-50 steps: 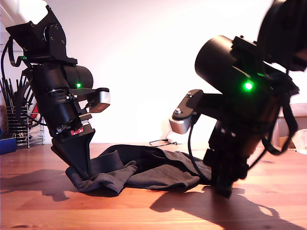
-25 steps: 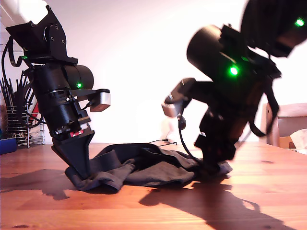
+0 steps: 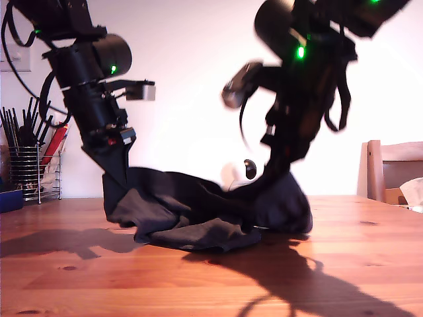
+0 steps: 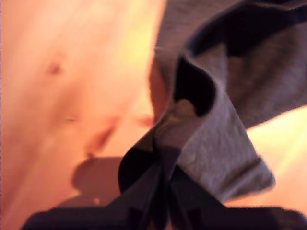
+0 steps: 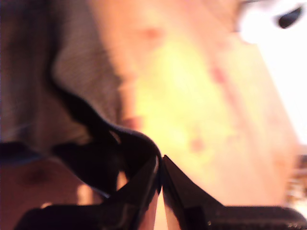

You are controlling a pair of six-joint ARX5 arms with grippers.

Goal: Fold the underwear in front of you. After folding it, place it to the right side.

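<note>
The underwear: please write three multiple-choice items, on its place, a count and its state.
1. The underwear rests on: A) the wooden table; B) a chair; C) a wire rack.
2. Grippers holding it: A) none; B) one; C) two.
3. Its state: A) spread flat; B) two ends lifted, middle bunched; C) neatly folded.
1 A: its lower folds touch the wood. 2 C: my first gripper and my second gripper are each shut on fabric. 3 B: the exterior view shows it.
</note>
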